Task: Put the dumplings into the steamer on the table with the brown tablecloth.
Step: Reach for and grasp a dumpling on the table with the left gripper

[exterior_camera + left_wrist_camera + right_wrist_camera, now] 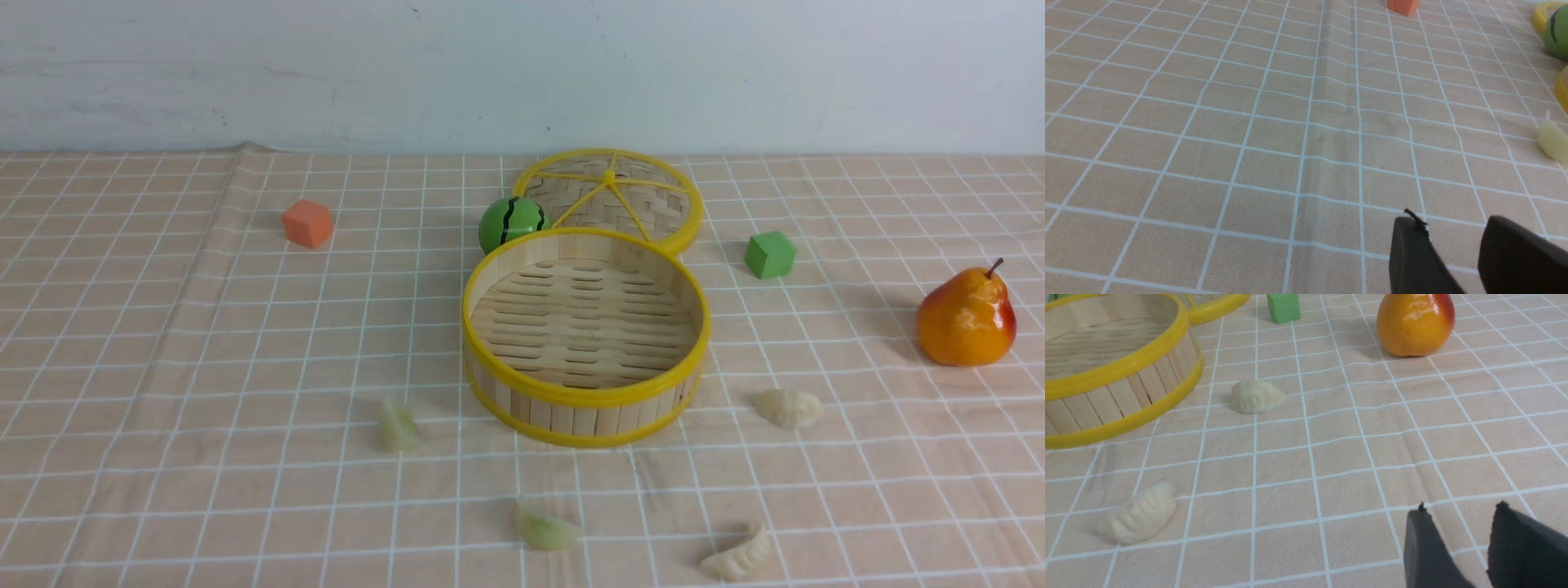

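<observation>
Steamer [584, 399] sits mid-frame in my front view. I see the green dumplings [399, 426] [544, 529] on the cloth [163, 367] at lower left of centre and bottom centre, the white dumplings [788, 407] [739, 557] at lower right, all outside it. Left gripper [1451, 222] and right gripper [1461, 508] stand spread above bare cloth.

You see 1 pale, bluish-white wall [522, 73] behind the far edge of the table [122, 506]. It has a few faint marks. The light is soft.
</observation>
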You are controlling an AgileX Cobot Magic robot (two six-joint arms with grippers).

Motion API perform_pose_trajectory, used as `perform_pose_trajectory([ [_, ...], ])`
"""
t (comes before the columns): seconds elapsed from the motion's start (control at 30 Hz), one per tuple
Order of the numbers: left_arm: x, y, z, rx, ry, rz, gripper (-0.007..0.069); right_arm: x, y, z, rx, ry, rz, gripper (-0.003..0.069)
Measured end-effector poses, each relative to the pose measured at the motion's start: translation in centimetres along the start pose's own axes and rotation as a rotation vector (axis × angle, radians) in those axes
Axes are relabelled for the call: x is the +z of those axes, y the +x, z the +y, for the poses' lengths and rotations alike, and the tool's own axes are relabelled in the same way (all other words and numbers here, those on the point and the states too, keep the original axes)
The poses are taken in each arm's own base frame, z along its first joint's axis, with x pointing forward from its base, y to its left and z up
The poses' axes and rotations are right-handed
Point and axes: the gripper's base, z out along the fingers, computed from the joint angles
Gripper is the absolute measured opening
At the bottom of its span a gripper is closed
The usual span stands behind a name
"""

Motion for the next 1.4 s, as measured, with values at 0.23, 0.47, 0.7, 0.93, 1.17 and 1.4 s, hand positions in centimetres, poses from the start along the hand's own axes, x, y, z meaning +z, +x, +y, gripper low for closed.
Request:
perform_pose_trajectory([
  [0.23,0.00,0.00,0.00,0.000,0.000,0.000,0.0238,0.00,0.00,0.00,0.000,0.000,0.000,0.0239],
  [0.47,0.00,0.00,0.00,0.000,0.000,0.000,0.0238,0.00,0.00,0.00,0.000,0.000,0.000,0.0239],
  [0.7,0.00,0.00,0.00,0.000,0.000,0.000,0.0238,0.00,0.00,0.00,0.000,0.000,0.000,0.0239],
  [0.93,0.00,0.00,0.00,0.000,0.000,0.000,0.0238,0.00,0.00,0.00,0.000,0.000,0.000,0.0239],
  [1.17,0.00,0.00,0.00,0.000,0.000,0.000,0.0238,0.00,-0.01,-0.07,-0.019,0.008,-0.001,0.0239],
  [1.4,0.00,0.00,0.00,0.000,0.000,0.000,0.0238,0.00,-0.01,-0.08,-0.021,0.008,-0.001,0.0239],
])
